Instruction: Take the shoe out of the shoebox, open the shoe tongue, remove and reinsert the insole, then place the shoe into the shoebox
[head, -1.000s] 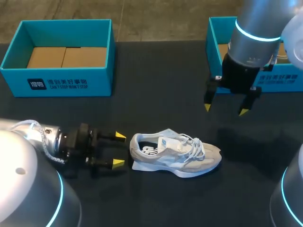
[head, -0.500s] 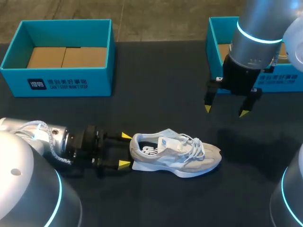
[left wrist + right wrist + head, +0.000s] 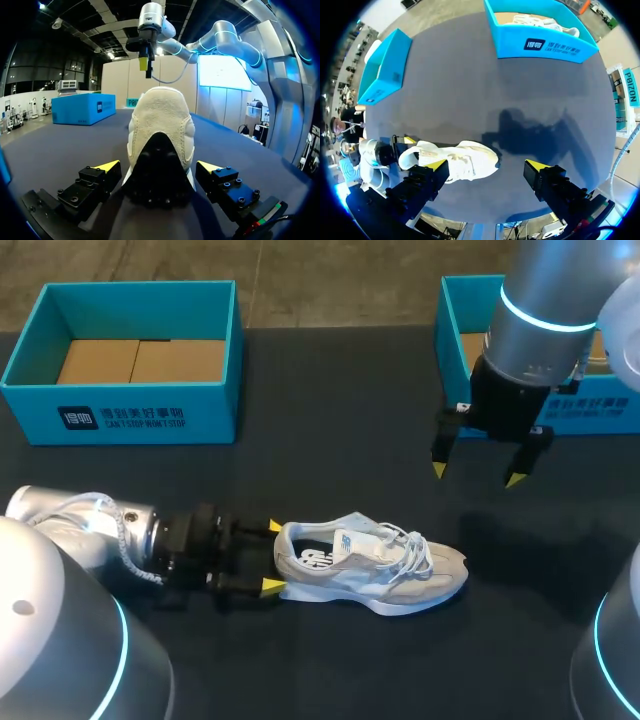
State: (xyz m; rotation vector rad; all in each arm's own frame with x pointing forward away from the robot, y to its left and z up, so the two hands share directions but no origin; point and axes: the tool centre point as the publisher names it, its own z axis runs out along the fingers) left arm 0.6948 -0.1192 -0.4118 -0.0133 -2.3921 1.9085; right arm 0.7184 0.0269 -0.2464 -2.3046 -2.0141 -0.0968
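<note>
Near the front edge of the tabletop [image 3: 330, 420], a pale grey shoe [image 3: 372, 570] is lying on its sole, out of its box, toe pointing right. The left pincer [image 3: 272, 556] is sitting low, its released fingers flanking the heel without touching it. The right pincer [image 3: 476, 474], also released and empty, is hovering beside the right shoebox [image 3: 590, 412]. Steadying the heel seems to be the step in hand; next, the left fingers need closing on it while the right descends to the tongue.

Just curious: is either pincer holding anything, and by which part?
Nothing is held. The left pincer stands open at the heel of the shoe; the right pincer hangs open.
</note>
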